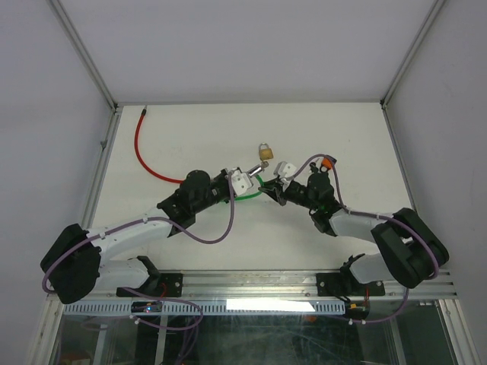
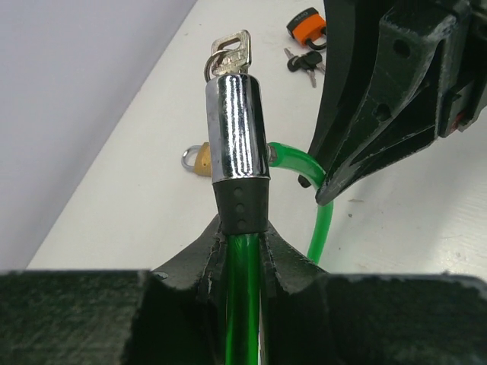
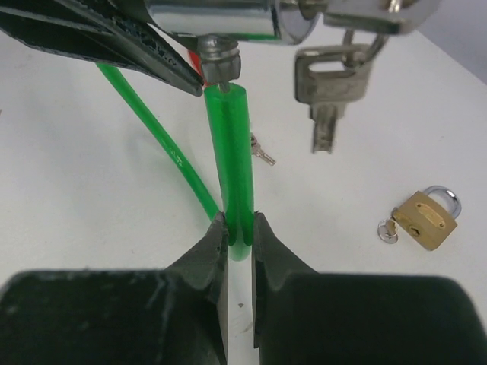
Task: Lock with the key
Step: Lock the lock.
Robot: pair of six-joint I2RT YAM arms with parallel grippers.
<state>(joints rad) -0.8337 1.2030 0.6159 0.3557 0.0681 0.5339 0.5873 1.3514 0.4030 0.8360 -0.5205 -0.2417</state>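
Observation:
A green cable lock has a chrome barrel (image 2: pixel 237 129) with a bunch of keys (image 2: pixel 230 55) at its far end. My left gripper (image 2: pixel 242 243) is shut on the green cable (image 2: pixel 243 296) just below the barrel's black collar. My right gripper (image 3: pixel 240 228) is shut on the cable's other end (image 3: pixel 232 160). The metal pin (image 3: pixel 217 57) of that end meets the side of the barrel (image 3: pixel 228 19). A spare key (image 3: pixel 327 91) hangs from the ring at the barrel's end. From above, both grippers (image 1: pixel 242 181) (image 1: pixel 275 182) meet mid-table over the green loop (image 1: pixel 251 194).
A brass padlock (image 1: pixel 265 152) with a small key lies just beyond the grippers. An orange padlock (image 1: pixel 327 162) with dark keys sits to the right. A red cable (image 1: pixel 144 156) runs along the far left. A loose small key (image 3: pixel 262 152) lies under the lock.

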